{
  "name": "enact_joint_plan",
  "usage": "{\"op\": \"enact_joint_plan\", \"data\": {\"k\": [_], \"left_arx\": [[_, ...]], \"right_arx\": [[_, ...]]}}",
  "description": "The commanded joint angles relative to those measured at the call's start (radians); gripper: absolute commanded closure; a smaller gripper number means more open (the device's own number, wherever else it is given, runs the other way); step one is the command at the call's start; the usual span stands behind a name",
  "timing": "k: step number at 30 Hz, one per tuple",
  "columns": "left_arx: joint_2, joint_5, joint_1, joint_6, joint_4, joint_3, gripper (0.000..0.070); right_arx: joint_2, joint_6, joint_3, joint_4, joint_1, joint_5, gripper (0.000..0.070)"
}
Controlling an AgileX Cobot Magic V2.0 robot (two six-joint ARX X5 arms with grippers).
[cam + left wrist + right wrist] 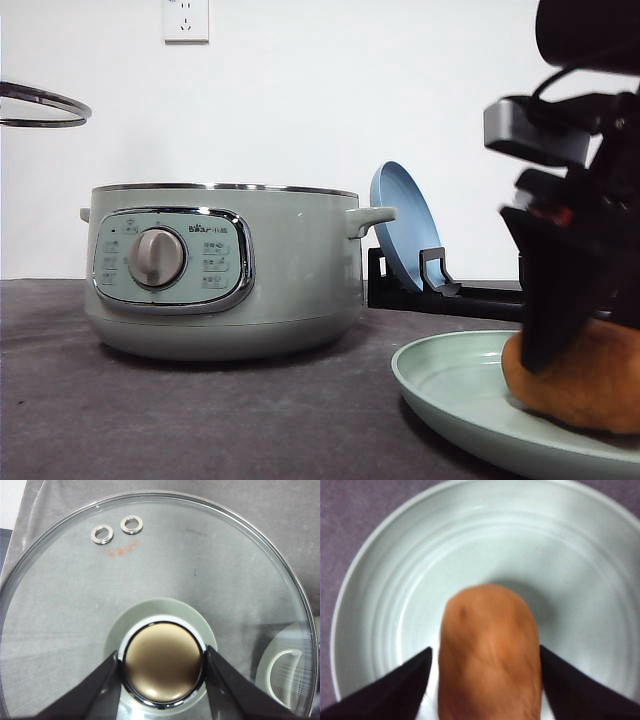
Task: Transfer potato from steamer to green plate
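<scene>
At the far left of the front view the rim of the glass lid [40,104] hangs in the air, well above the table [200,410]; the left wrist view shows the left gripper [163,667] closed on the lid's bronze knob [163,664], one finger touching each side of it, with two small metal vent rings [117,529] near the lid's edge and the grey table seen through the glass. Further right the steamer [225,270] stands on the table with no lid on it, its chrome-framed panel and silver dial [157,258] facing the camera and a side handle [370,218] sticking out to the right; what is inside the pot cannot be seen. Behind and to the right of it a blue plate [405,235] leans upright in a black rack [435,280]. At the right edge the green plate [450,385] lies flat on the table; the potato [590,385] rests on it, well apart from the steamer. The right gripper [560,330] reaches down over the potato; in the right wrist view its dark fingers [395,690] sit on either side of the potato [487,655], close against it, but whether they are actually pinching it or have just let go cannot be told.
</scene>
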Motion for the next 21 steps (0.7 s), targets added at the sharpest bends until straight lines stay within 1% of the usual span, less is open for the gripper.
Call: {"op": "enact_joint_plan", "data": {"k": [1,2,5,11,13,16,19,21], "left_arx": [[-0.013,0.002,0.002,0.013,-0.015,0.041,0.0700],[-0.013,0.002,0.002,0.013,-0.015,0.041,0.0700],[-0.013,0.003,0.002,0.012,-0.014,0.041,0.0700],[-0.013,0.004,0.001,0.008,-0.015,0.041,0.0700],[-0.013,0.005,0.001,0.008,-0.014,0.041,0.0700],[-0.013,0.005,0.000,0.008,-0.013,0.039,0.0700],[-0.013,0.005,0.000,0.007,-0.011,0.035,0.0700],[-0.013,0.007,0.000,0.003,-0.011,0.033,0.0700]], "right_arx": [[-0.020,0.009,0.055,-0.006,0.009,0.004,0.0164],[-0.033,0.006,0.079,-0.029,0.009,0.004,0.0151],[-0.091,-0.009,0.174,-0.128,0.009,0.004,0.0147],[-0.233,-0.002,0.402,-0.388,0.009,0.007,0.0139],[-0.282,0.003,0.475,-0.476,0.009,-0.003,0.0104],[-0.349,0.020,0.570,-0.590,0.009,-0.008,0.0022],[-0.413,0.046,0.640,-0.677,0.010,-0.006,0.0012],[-0.460,0.073,0.668,-0.706,0.010,-0.003,0.0012]]}}
